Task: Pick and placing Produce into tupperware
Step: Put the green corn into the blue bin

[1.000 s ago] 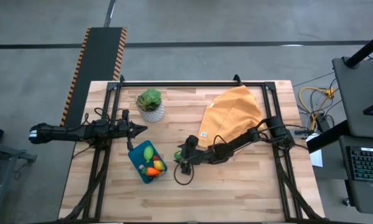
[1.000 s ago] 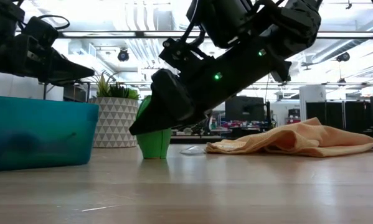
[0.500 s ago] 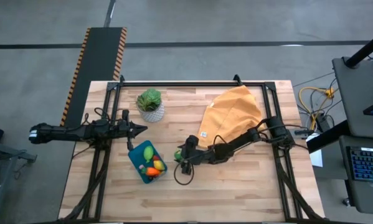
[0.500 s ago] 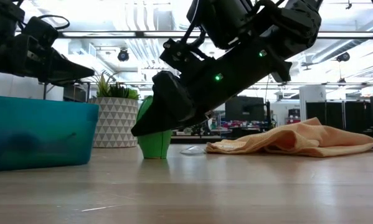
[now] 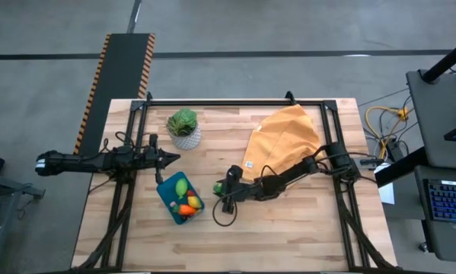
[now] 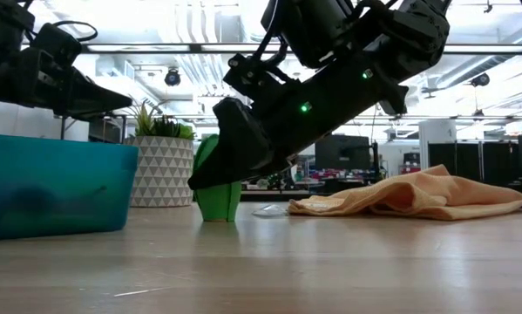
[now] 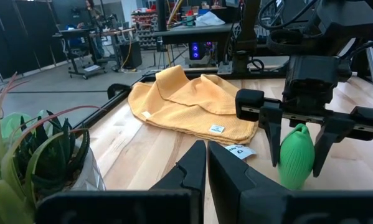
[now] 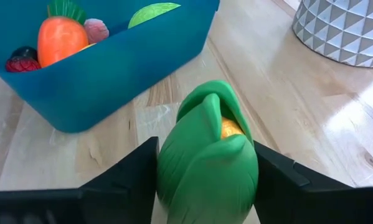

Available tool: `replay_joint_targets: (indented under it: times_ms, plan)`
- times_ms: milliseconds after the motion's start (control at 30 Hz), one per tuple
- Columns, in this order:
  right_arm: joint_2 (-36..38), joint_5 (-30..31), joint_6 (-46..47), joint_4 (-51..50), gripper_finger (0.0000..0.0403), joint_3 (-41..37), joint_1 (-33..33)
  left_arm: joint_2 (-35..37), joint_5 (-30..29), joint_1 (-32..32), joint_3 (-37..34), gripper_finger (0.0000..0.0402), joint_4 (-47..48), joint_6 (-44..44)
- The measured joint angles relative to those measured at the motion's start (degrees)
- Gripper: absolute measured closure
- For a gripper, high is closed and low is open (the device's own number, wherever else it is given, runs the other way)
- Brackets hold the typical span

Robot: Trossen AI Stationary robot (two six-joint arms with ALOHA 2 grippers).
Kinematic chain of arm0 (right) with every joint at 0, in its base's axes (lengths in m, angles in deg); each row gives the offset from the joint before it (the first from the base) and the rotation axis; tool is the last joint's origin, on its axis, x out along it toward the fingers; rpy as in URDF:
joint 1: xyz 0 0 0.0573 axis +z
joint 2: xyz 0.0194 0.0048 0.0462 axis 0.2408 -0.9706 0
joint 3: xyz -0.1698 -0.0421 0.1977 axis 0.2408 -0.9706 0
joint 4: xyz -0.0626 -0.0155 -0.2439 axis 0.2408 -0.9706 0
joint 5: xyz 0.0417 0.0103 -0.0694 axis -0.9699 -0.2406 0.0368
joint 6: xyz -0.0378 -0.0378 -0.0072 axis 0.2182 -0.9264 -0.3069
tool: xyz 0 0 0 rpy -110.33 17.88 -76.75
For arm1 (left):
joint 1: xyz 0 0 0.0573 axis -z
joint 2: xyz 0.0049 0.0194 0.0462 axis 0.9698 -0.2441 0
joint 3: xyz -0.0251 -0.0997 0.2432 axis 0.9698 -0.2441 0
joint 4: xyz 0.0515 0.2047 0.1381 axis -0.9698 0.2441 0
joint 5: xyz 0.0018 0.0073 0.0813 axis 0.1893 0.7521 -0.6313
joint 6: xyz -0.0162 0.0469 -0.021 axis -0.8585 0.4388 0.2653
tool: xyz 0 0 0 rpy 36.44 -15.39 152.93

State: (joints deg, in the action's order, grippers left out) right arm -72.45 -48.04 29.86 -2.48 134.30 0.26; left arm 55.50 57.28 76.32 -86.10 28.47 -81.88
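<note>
Between the blue tupperware [image 5: 180, 197] and the orange cloth [image 5: 284, 139], on the bare wood of the worktop [image 5: 288, 228], stands the piece we are after: a small toy corn [image 8: 208, 155], upright on its base just beside the container's near corner. Our right hand [image 7: 296, 163] straddles it, one finger on each flank; in the right wrist view the fingers [image 8: 129, 177] sit against the husk on both sides, so we take the hand to be closing on it or lightly closed, though the corn looks to stand on the wood, not yet lifted.

We expect it to be light, hollow and stiff, a moulded plastic shell that will not give under pressure. Its skin looks smooth and faintly glossy, and the body tapers to a point, so a grip high up could squeeze it out. We would hold it at the widest part, low on the belly.

It is bright green all over, shaped as overlapping husk leaves, with a slit near the top showing yellow kernels.

Inside the tupperware already lie an orange carrot [image 8: 59, 37] with a green top, a pale green piece [image 8: 152, 11], a pinkish one and a dark red one. Our left hand [image 5: 169, 157] waits in the air beside the potted plant [image 5: 183, 127], its fingers pressed together on nothing.
</note>
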Motion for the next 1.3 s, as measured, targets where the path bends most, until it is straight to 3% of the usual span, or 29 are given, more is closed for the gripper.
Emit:
replay_joint_targets:
  times_ms: [200, 467, 900, 1300]
  plan:
    - [0.00, 0.00, 0.02, -0.06, 0.0192, 0.01, 0.02, 0.00, 0.00, 0.00, 0.01, 0.0402, 0.00, 0.00]
    - [0.04, -0.02, -0.63, 1.15, 0.0210, 0.15, -0.09, 0.00, 0.00, 0.02, 0.00, 0.0402, 0.00, 0.00]
    - [0.13, -0.12, -9.06, 0.14, 0.0205, 9.08, -0.11, 0.00, 0.00, 0.01, 0.00, 0.0402, 0.00, 0.00]
    - [0.02, -8.12, -11.69, -4.10, 0.0203, 18.53, -0.09, 0.00, 0.00, 0.00, -0.01, 0.0402, 0.00, 0.00]
